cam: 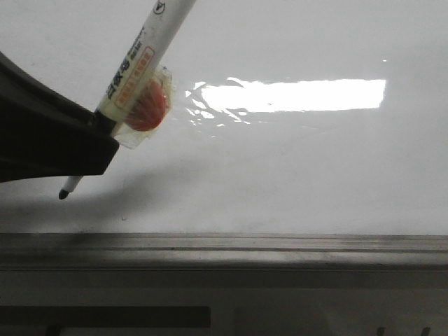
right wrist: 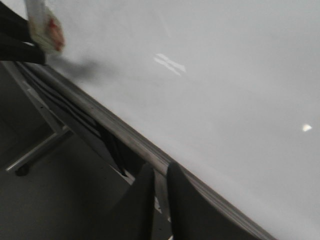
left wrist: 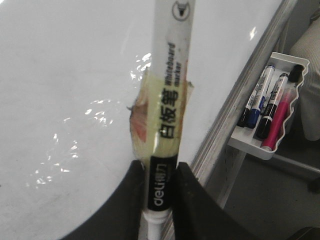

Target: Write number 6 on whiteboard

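Note:
The whiteboard fills the front view, glossy white with a bright rectangular glare. No drawn number 6 shows on it in any view. My left gripper is shut on a black-and-white marker pen wrapped in yellowish tape with an orange patch. Its dark tip points down-left close to the board's lower left; I cannot tell whether it touches. In the left wrist view the gripper clamps the marker's black band. My right gripper is slightly open and empty beside the ledge.
A grey metal ledge runs along the board's lower edge and also shows in the right wrist view. A white tray holding several spare markers hangs off the board's frame. Floor and a stand leg lie below.

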Available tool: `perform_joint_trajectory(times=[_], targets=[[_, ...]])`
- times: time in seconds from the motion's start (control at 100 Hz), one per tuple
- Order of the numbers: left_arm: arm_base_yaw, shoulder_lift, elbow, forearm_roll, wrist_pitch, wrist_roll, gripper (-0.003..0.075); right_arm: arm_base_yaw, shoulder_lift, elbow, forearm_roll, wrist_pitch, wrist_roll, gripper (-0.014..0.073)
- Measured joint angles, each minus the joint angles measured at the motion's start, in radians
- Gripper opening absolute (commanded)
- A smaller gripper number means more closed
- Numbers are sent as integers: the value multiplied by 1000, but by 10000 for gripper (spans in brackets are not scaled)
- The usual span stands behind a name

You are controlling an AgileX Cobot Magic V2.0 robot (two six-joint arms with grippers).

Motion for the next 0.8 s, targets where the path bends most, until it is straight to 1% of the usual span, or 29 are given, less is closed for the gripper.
perform_joint_trajectory(times=[0.03, 0.04, 0.07, 0.09, 0.14, 0.35, 0.51, 0.69, 0.8], targets=[[0, 0, 0, 12, 0, 0, -19, 20, 17, -10, 7, -5, -2, 286], [-2, 0, 0, 20, 0, 0, -19, 25, 21, -15, 10, -7, -2, 286], [-4, 0, 0, 43, 0, 0, -19, 49, 37, -25, 12, -9, -2, 342], [-7, 0, 0, 53, 2, 0, -19, 59, 49, -32, 18, -15, -4, 368], [-13, 0, 0, 91, 2, 0, -19, 95, 81, -49, 25, -26, -4, 402], [-45, 0, -1, 180, -29, 0, -19, 216, 236, -117, 48, -108, -7, 395], [-50, 0, -1, 191, -38, 0, -19, 293, 359, -186, 68, -174, -7, 395], [-50, 0, -1, 194, -49, 0, -19, 339, 488, -251, 85, -242, -7, 395], [-50, 0, -1, 196, -52, 0, -19, 361, 548, -285, 97, -253, -7, 395]])
